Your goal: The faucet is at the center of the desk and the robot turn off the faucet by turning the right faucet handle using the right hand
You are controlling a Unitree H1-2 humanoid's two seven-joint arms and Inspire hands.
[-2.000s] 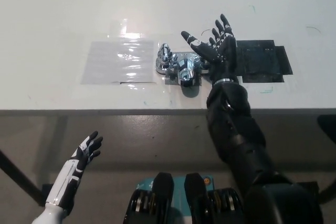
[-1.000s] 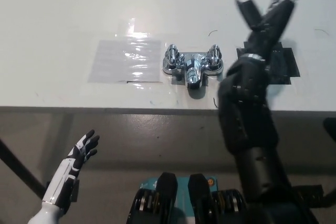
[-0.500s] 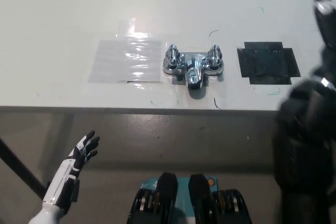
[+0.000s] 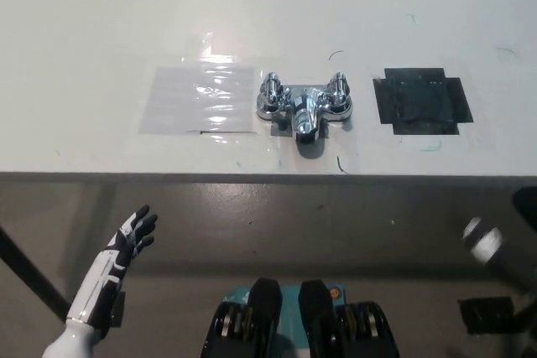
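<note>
1 hand shows clearly: the white left hand [image 4: 132, 235], below the desk edge, fingers [image 4: 143, 217] spread wide and empty, pointing up toward the desk [image 4: 101, 31]. Low at the right, only a blurred piece of the right arm [image 4: 487, 245] shows; I cannot tell its fingers' state. Beyond the left fingertips lies a clear film patch [image 4: 199, 100], then the chrome faucet [image 4: 304, 105], its right faucet handle [image 4: 338, 93] untouched, and a black tape patch [image 4: 422, 101].

There is one faucet [image 4: 304, 106] on one desk [image 4: 101, 31]. The faucet has two handles, one on each side, and one spout in the middle. One shiny clear sheet [image 4: 197, 100] and one black patch [image 4: 422, 101] lie on the desk. One white hand [image 4: 134, 236] shows.
</note>
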